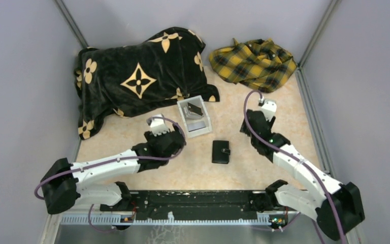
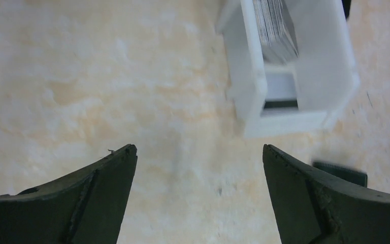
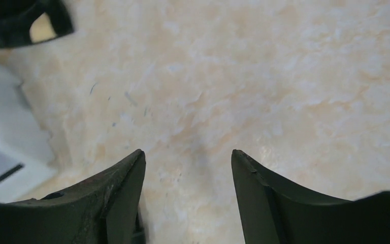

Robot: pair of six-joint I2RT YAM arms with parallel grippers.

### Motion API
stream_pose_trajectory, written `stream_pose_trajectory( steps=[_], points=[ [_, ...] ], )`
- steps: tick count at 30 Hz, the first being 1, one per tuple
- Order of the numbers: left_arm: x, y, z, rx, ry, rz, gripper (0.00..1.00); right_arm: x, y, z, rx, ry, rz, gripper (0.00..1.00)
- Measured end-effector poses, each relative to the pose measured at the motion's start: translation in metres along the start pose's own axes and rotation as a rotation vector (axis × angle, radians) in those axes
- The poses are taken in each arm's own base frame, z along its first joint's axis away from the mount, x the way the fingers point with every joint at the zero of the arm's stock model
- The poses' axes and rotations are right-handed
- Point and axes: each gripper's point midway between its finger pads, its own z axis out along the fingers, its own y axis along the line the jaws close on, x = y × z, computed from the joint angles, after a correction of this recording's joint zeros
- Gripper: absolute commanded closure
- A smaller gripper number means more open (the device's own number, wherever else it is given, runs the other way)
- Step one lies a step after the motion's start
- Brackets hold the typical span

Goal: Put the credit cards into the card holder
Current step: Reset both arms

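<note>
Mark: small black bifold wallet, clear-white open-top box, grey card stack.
small black bifold wallet (image 1: 219,152), top view, cover centre
clear-white open-top box (image 2: 250,61), left wrist view, side wall
grey card stack (image 2: 277,25), left wrist view, card edges

Bench (image 1: 223,96) matt, mottled beige stone-look; box (image 2: 249,76) smooth white plastic; card holder (image 1: 221,151) matt black, leather-like; blanket (image 1: 132,76) plush cloth; plaid cloth (image 1: 254,58) woven

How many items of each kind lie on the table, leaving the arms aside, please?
Cloths: 2 (black floral blanket, yellow plaid cloth)
White box: 1
Card holder: 1
Credit cards: 1 stack in the box, not countable singly
Total: 5
</note>
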Motion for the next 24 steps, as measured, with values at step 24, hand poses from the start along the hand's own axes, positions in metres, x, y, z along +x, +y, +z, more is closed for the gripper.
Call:
stream_pose_trajectory(
  steps=[24],
  points=[
    [-0.097, 0.085, 0.059, -0.039, -0.316, 0.195, 0.0, -0.023, -0.024, 0.038, 0.133, -0.03, 0.004, 0.12]
  ],
)
